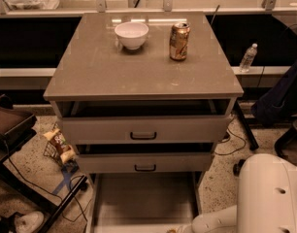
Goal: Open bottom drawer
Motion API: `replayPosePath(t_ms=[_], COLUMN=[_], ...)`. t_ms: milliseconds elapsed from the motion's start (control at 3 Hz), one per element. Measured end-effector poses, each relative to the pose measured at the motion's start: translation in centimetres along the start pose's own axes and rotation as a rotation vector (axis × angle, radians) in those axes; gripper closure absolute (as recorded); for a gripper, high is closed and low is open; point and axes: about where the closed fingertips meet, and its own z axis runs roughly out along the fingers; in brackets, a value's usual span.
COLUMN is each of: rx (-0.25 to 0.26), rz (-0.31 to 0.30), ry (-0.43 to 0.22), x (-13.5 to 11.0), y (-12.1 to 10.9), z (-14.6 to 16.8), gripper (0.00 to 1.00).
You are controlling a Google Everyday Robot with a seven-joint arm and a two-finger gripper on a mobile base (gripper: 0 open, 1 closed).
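The bottom drawer (143, 203) stands well out under the middle drawer (145, 163), its pale floor showing and its front cut off at the lower edge. The gripper (177, 229) sits there, right of centre; I cannot tell whether it is apart or clamped. Pulling further could run the drawer off its rails, or jolt the cabinet and topple the can (179, 41) on the counter (114, 72).
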Motion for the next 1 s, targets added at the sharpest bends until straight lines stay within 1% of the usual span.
replayPosePath(t_ms=[667, 1000], rx=[-0.005, -0.008], rz=[0.0, 0.0], ry=[-0.001, -0.002], x=[-0.05, -0.08], y=[0.25, 0.37], z=[0.19, 0.28], gripper=[0.15, 0.0])
